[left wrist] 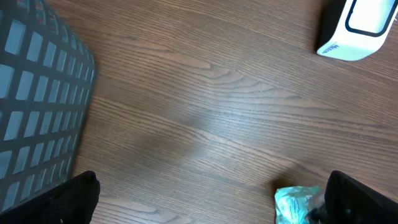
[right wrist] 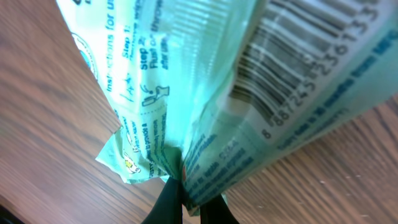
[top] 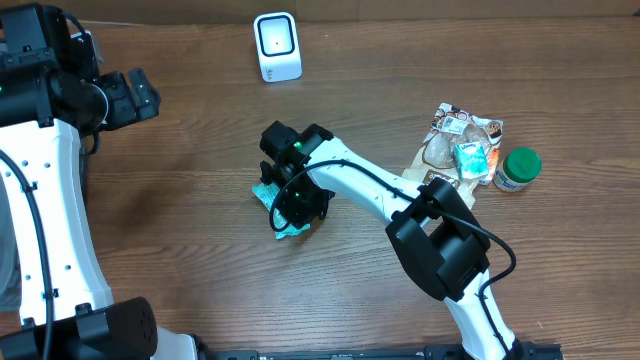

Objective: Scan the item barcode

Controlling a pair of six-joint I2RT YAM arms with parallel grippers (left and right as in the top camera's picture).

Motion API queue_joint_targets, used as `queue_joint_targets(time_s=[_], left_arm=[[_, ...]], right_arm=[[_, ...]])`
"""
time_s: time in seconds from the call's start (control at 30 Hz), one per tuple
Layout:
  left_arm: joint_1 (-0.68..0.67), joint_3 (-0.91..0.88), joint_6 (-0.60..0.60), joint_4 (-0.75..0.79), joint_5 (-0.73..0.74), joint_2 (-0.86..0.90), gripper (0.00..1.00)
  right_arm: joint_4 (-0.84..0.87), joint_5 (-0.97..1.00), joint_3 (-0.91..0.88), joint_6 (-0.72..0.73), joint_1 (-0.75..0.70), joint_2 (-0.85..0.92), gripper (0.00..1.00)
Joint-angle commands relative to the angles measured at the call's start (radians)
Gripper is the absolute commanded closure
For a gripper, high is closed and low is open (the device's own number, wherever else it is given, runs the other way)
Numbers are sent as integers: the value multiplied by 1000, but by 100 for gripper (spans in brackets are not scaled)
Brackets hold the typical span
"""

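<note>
Right claw: my right gripper (top: 292, 207) is clenched; in its wrist view the two fingertips (right wrist: 166, 200) meet on a gathered edge of the item.
Held item: teal packet (right wrist: 199, 93), crumpled, pinched in that claw low over the table (top: 200, 260). I cannot tell whether it is lifted clear.
Long axis: the packet runs straight out from the fingertips, away from the claw.
Barcode (right wrist: 292, 56): out past the fingertips on the face turned to the wrist camera; blurred, but the bars are plain.
Scanner (top: 277, 46): well apart from the claw, ahead of it toward the far edge of the table.
Left claw: my left gripper (top: 135, 97) is released, jaws wide, empty, well off to the left of the right claw.
Nearer arm: the right; it already has the packet.
Coming move, my judgement: carry the packet forward to the scanner and turn the barcode face toward its window.
Other items: snack bag (top: 455, 135) and green-lidded jar (top: 518, 168), well apart on the claw's right.
</note>
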Motion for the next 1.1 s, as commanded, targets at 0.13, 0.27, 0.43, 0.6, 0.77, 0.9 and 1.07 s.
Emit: queue_joint_targets(time_s=[0.13,0.27,0.43,0.6,0.77,0.9,1.07], left_arm=[[2,19,23,1,-3,-7,1],[2,19,23,1,-3,-7,0],[2,19,23,1,-3,-7,1],[2,19,23,1,-3,-7,0],[2,19,23,1,-3,-7,0],[2,19,23,1,-3,-7,0],[2,19,23,1,-3,-7,1]], right_arm=[[-53,43,64,-35,-61,-48,79],[-140,-10,170,2,-85,-51,72],[-117,-13,237,253,-84,-51,73],[-48,-9,199,636,-71,-49,84],[87,-9,79,822,-23,-48,82],[152,-8,-8,893,6,-48,82],[214,64,-103,956,34,-47,73]])
